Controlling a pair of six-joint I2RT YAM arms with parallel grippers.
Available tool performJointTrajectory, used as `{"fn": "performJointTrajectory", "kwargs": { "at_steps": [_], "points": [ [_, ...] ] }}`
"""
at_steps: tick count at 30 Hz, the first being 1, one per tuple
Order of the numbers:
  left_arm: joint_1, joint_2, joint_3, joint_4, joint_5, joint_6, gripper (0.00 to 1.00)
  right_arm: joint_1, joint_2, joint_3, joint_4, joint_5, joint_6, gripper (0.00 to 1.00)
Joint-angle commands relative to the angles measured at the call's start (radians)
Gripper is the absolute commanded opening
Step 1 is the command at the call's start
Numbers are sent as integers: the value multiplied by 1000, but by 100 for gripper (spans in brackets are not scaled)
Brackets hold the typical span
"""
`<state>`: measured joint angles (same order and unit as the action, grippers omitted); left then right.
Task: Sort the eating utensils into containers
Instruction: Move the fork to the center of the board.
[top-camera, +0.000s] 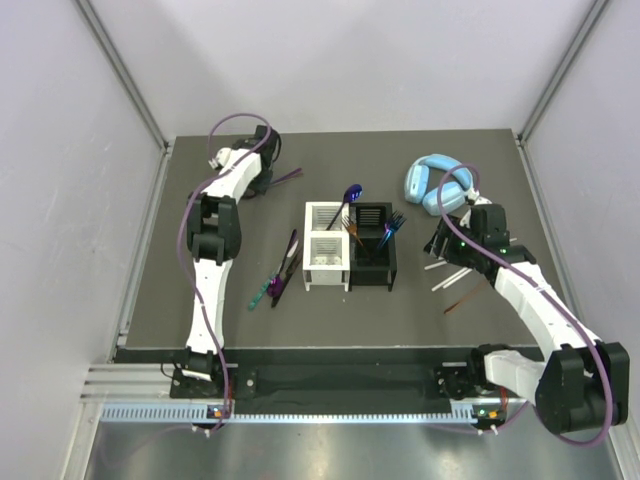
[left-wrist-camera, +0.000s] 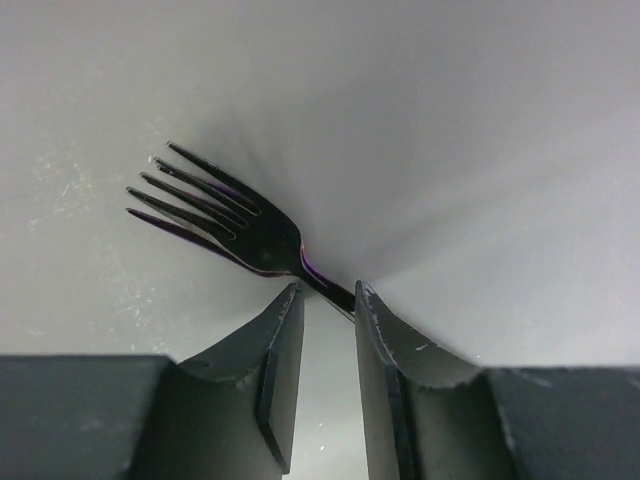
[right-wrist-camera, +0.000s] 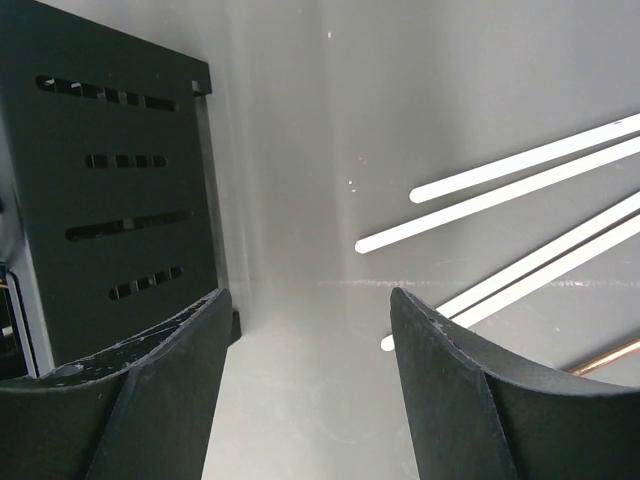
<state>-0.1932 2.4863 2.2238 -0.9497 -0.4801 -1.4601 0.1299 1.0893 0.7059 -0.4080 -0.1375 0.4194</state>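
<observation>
1. Your left end effector (left-wrist-camera: 328, 296): jaws drawn narrow either side of the neck of a fork (left-wrist-camera: 235, 220). It lies flat on the table (left-wrist-camera: 500, 150), tines pointing away. You cannot tell whether the jaws bite yet. The placement suits a pinch at the slim neck.
2. Your right end effector (right-wrist-camera: 310, 300): jaws wide, nothing held. It hovers between the black caddy (right-wrist-camera: 110, 190) on one side and the white sticks (right-wrist-camera: 500, 175) on the other, touching neither, probably poised for a stick.
3. White caddy (top-camera: 325, 245): holds a spoon (top-camera: 350, 193). The black caddy holds the stowed forks (top-camera: 394, 224).
4. Loose cutlery (top-camera: 282, 270): just left of the white caddy.
</observation>
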Motion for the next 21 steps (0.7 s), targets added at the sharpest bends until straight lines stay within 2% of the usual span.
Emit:
{"fn": "performJointTrajectory", "kwargs": {
  "at_steps": [1, 7, 8, 10, 11, 18, 21],
  "points": [
    [6, 16, 28, -80, 49, 36, 31, -13, -20, 3, 34, -10, -7, 65],
    [9, 8, 20, -95, 61, 84, 23, -15, -23, 3, 35, -16, -8, 65],
    [9, 6, 16, -92, 64, 90, 19, -15, -22, 4, 34, -17, -7, 65],
    [17, 0, -10, -71, 92, 118, 3, -15, -22, 6, 32, -19, -7, 65],
    [21, -4, -21, -61, 98, 121, 0, -15, -25, 6, 32, -19, -8, 65],
    [43, -72, -148, -24, 35, 227, 0, -18, -25, 0, 37, -22, -8, 65],
    [58, -96, -242, 17, 50, 251, 0, -18, -11, 1, 46, -31, -5, 65]
  ]
}}
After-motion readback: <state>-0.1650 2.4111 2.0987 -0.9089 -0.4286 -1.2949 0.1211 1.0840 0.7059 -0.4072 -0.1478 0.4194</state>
